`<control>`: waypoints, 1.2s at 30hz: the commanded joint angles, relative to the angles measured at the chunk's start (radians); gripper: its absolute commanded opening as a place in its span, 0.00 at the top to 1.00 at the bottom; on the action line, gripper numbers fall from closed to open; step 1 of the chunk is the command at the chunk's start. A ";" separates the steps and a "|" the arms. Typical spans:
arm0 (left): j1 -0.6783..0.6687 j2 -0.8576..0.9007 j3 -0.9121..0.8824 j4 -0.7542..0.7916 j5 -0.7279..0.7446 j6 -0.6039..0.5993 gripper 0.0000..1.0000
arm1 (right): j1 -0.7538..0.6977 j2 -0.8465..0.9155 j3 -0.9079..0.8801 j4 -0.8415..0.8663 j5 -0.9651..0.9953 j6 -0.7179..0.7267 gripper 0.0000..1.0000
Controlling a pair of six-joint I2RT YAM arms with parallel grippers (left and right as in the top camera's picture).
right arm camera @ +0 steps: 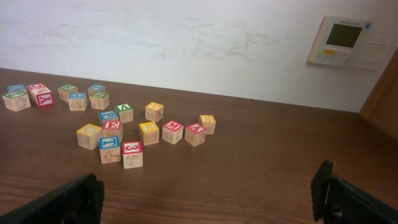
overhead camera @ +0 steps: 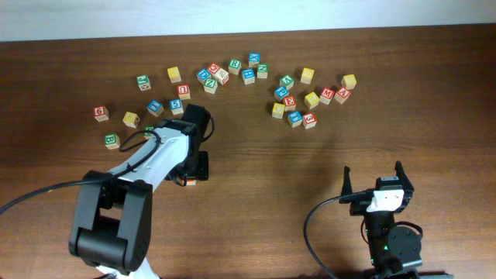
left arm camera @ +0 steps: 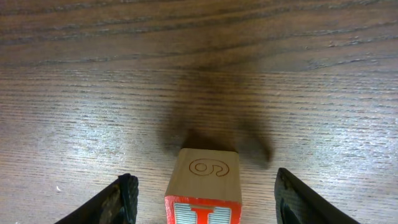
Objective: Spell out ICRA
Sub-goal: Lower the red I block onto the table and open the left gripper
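L gripper (left arm camera: 207, 202): spread wide, pinching nothing
I cube (left arm camera: 202, 186): sits on table (left arm camera: 199, 74) right btwn L fingers (left arm camera: 124, 199), gap each side, not touching, red I facing the cam
R gripper (right arm camera: 205, 205): spread wide, holds nothing
Other cubes (right arm camera: 149, 132): a bunch well ahead of R gripper, a bit to its left, some letters big enough to read

I cube (left arm camera: 202, 182): pale natural wood, 1 face red-framed, red letter on pale ground.
tabletop (left arm camera: 93, 93): dark brown, streaked grain.
left fingers (left arm camera: 127, 199): black.
wall (right arm camera: 186, 50): white.
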 commanded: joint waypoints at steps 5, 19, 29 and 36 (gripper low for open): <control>0.000 -0.020 0.068 -0.038 -0.002 0.005 0.27 | -0.006 -0.008 -0.005 -0.008 -0.005 0.005 0.02; 0.058 -0.027 0.278 -0.042 -0.040 0.004 1.00 | -0.006 -0.008 -0.005 -0.008 -0.005 0.005 0.02; 0.157 -0.027 0.271 -0.025 -0.114 -0.003 0.54 | -0.006 -0.008 -0.005 -0.008 -0.005 0.005 0.01; 0.163 -0.027 0.229 0.030 -0.115 -0.003 0.37 | -0.006 -0.008 -0.005 -0.008 -0.005 0.005 0.02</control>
